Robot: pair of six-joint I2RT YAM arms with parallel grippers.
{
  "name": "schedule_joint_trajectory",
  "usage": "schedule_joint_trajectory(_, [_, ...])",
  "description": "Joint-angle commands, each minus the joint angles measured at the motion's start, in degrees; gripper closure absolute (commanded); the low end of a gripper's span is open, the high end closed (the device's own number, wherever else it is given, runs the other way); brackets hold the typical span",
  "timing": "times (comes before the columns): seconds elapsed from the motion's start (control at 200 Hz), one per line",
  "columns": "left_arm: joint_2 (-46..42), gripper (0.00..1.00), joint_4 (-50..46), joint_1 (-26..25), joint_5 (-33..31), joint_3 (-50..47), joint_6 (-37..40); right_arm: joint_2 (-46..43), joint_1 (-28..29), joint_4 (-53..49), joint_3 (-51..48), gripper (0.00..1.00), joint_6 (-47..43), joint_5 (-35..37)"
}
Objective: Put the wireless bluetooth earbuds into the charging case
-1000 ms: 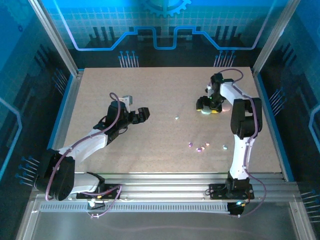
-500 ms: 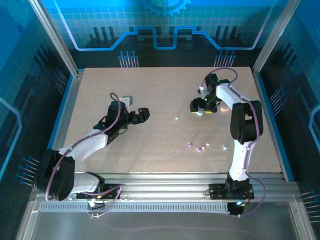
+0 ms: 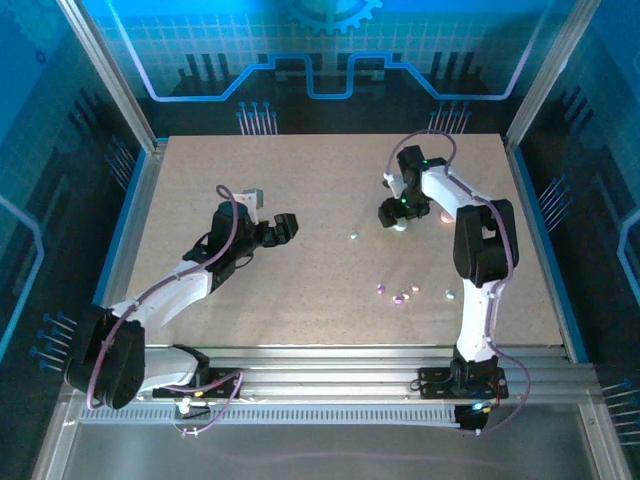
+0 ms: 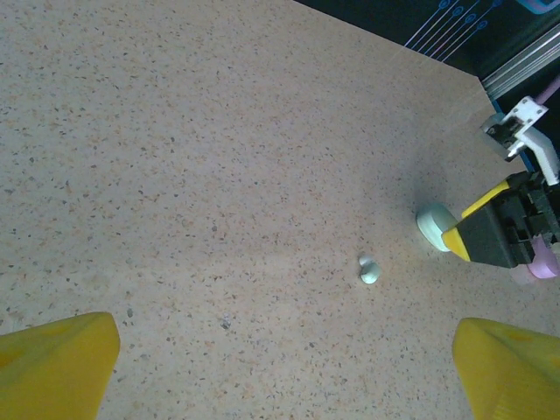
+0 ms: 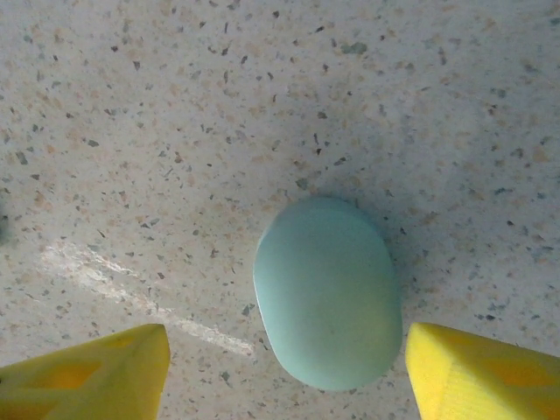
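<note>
Right claw: jaws wide and holding nothing, low over the table, with its yellow fingers either side of the mint case.
Fit on the case: off-centre. In the right wrist view, the finger on the right sits just beside the case's edge. The one on the left stands clear, with bare table between.
Mint case: lies flat, a smooth rounded pebble. It looks shut, and no seam is in view.
Slip risk: one finger would likely reach the shell first and shove it sideways, so I judge the case could spin or squirt out of an uneven pinch.
Height risk: tips closing too high on the curve could squeeze the case down and away. Tips too low could scrape the table.
Lilac object: just beyond the right claw in the left wrist view, and I cannot tell what it is. A nudged case could knock into it.
Mint earbud: alone on the table between the two arms, near the case but apart from it. A skidding case could send it rolling.
Earbud cluster: nearer the arm bases, well apart from the case. The pieces are tiny, so a coarse pinch could flick one away.
Left claw: wide open, empty, well apart on the left, facing the mint earbud. A clash seems likely only if both arms go for that bud.
Task state: no earbud is in the case yet.
</note>
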Motion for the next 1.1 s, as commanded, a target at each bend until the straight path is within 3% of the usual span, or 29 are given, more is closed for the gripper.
schedule_joint_trajectory(0.0, [-1.56,0.01,-0.48,-0.58,-0.71,0.01,1.16,2.05,1.25,-1.65,1.22,0.29,-2.46,0.3])
schedule_joint_trajectory(0.215, [-1.49,0.01,-0.6,-0.53,-0.72,0.06,1.11,3.01,1.61,-1.54,1.35,0.35,-2.48,1.23])
schedule_joint_trajectory(0.795, [-0.33,0.01,-0.29,-0.56,-0.41,0.44,-0.47,5.64,2.47,1.13,2.97,0.38,3.99,4.14])
schedule_joint_trajectory(1.096, [-0.37,0.01,-2.33,-0.55,-0.87,2.89,-3.51,-0.94,3.46,7.62,-3.3,0.59,5.06,5.85])
